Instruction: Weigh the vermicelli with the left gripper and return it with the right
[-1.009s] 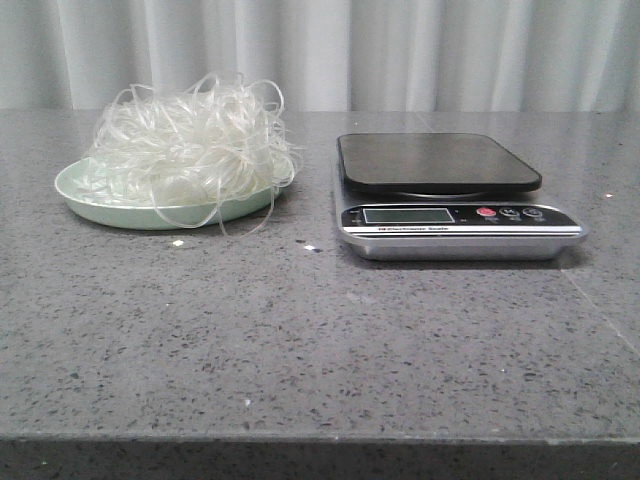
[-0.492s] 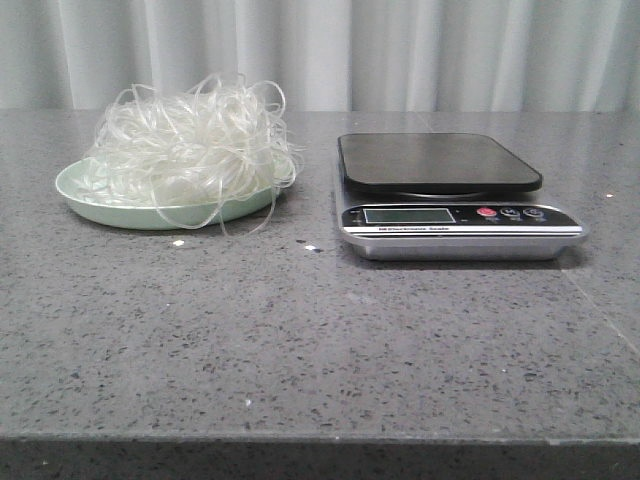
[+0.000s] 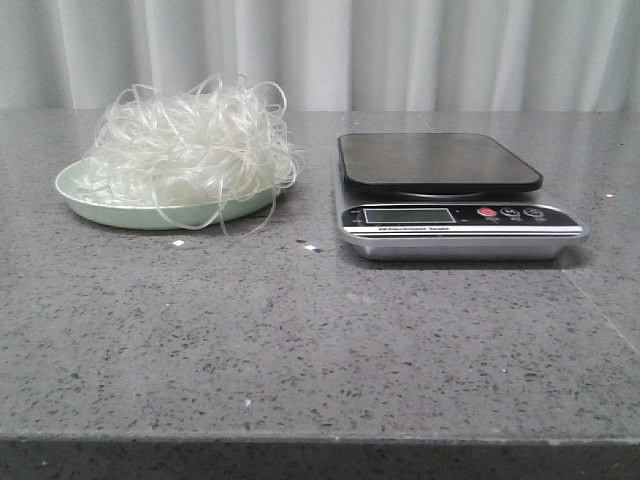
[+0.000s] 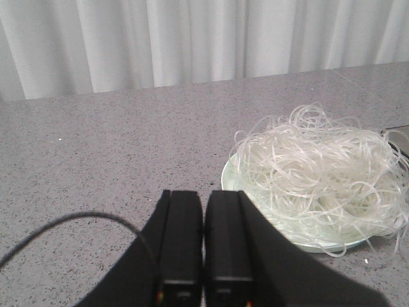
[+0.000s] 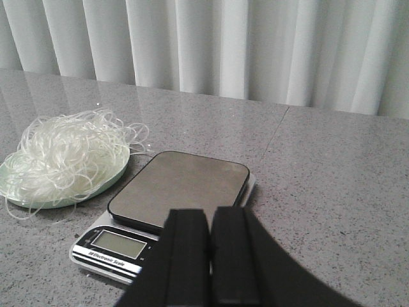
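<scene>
The vermicelli [image 3: 190, 145] is a fluffy whitish tangle piled on a pale green plate [image 3: 75, 192] at the left of the table. It also shows in the left wrist view [image 4: 316, 176] and the right wrist view [image 5: 64, 157]. The silver scale with a black top [image 3: 438, 162] stands to its right, its pan bare; it also shows in the right wrist view [image 5: 179, 188]. My left gripper [image 4: 204, 198] is shut and empty, hanging short of the plate. My right gripper [image 5: 211, 217] is shut and empty, short of the scale. Neither gripper shows in the front view.
The grey speckled table [image 3: 320, 340] has small white crumbs [image 3: 178, 242] in front of the plate. A white curtain [image 3: 320, 50] hangs behind the table. A thin black cable [image 4: 70, 224] loops beside my left gripper.
</scene>
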Controlling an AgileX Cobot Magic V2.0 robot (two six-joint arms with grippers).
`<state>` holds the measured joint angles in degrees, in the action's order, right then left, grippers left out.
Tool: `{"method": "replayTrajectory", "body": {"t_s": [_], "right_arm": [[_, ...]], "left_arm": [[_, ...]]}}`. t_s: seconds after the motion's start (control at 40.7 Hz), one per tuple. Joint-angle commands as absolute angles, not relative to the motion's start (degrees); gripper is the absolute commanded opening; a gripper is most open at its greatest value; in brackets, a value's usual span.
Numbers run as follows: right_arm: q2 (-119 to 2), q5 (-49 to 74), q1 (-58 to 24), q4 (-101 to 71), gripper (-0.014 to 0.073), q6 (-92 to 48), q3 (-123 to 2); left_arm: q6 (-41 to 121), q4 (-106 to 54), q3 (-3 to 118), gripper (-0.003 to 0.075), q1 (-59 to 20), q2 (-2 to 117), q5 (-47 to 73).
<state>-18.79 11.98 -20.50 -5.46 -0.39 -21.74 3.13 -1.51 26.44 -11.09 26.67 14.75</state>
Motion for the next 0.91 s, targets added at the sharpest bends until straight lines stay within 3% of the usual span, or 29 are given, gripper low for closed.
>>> {"method": "replayTrajectory", "body": {"t_s": [0.0,0.394,0.886], "right_arm": [[-19.0,7.5,-20.1,-4.7,0.0150,-1.0,-23.3],[-19.0,7.5,-20.1,-4.7,0.0150,-1.0,-23.3],[-19.0,7.5,-20.1,-4.7,0.0150,-1.0,-23.3]], "left_arm": [[3.1,-2.0,28.0,0.0137,-11.0,26.8,10.4],[3.1,-2.0,24.6,0.0137,-5.1,21.5,10.0],[3.1,-2.0,-0.3,0.0137,-1.3,-0.4,2.9]]}}
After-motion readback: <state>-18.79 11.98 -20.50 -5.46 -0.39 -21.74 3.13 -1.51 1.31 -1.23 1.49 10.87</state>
